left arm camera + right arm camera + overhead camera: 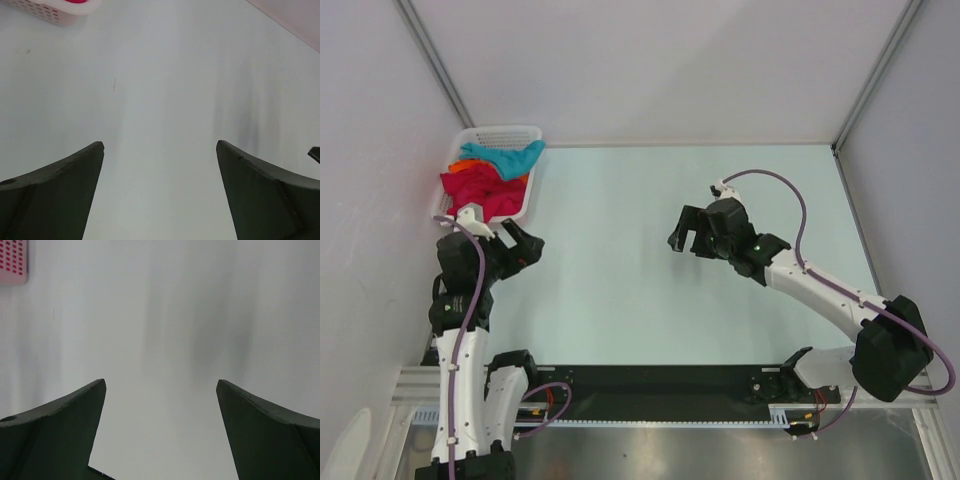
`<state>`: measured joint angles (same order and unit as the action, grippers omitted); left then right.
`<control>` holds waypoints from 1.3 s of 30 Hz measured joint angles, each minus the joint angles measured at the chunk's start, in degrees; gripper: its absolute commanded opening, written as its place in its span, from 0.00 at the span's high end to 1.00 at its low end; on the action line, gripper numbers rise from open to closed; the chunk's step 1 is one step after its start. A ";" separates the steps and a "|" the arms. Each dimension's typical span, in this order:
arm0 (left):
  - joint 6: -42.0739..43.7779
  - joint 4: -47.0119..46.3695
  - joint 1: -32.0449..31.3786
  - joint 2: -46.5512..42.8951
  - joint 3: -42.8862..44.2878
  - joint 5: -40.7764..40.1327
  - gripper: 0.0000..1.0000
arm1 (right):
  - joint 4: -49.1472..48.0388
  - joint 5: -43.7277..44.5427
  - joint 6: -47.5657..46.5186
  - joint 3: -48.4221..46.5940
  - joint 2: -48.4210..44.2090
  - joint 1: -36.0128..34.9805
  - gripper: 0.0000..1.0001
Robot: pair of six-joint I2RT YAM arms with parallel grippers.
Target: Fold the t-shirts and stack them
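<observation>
I saw the left gripper (160,147) and right gripper (160,385) both spread wide and empty over the table (620,300); the t-shirts (485,182) lay heaped in the white basket (510,131), far-left corner

orange t-shirt (524,180) mostly buried, basket (40,9) cropped
</observation>
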<state>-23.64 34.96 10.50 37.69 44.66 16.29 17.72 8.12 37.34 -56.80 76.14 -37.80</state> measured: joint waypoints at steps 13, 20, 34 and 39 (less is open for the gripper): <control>1.22 2.89 0.00 5.29 0.52 -2.60 0.00 | -15.10 -15.39 1.38 11.08 -4.31 5.05 0.00; 1.22 2.89 0.00 5.29 0.52 -2.58 0.00 | -16.35 -16.68 1.68 11.08 -4.00 5.05 0.00; 1.51 2.80 0.00 5.27 -0.07 -2.56 0.00 | -16.33 -17.73 1.75 11.04 -1.18 5.05 0.00; 1.68 2.38 0.00 5.27 -0.44 -2.54 0.00 | -16.37 -18.10 1.75 11.02 -0.20 5.05 0.00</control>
<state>-21.96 37.34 10.50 42.96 44.23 13.76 1.34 -9.98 39.09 -45.78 75.94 -32.75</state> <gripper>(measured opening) 0.996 0.995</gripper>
